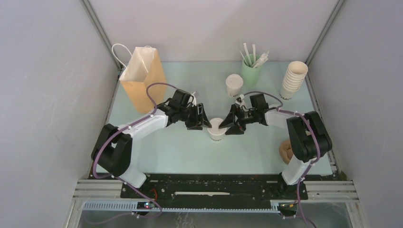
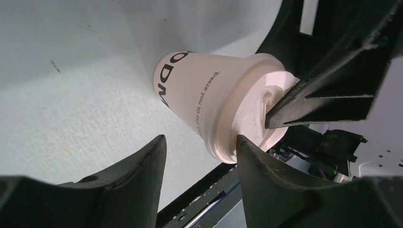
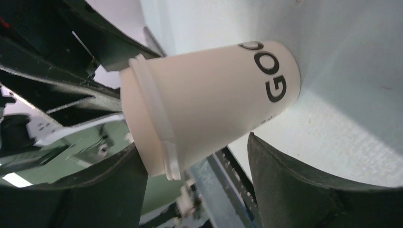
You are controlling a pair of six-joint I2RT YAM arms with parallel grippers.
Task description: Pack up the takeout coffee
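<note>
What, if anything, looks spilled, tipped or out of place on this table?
Nothing stands out. The centre cup and the far cup stand upright with lids on, the brown bag stands upright, and no spill shows.

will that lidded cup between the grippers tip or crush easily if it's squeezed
The lidded cup tapers to a narrow base, so a high push may well tip it. Its paper wall probably dents under a hard squeeze; the plastic lid likely stiffens the top.
</note>
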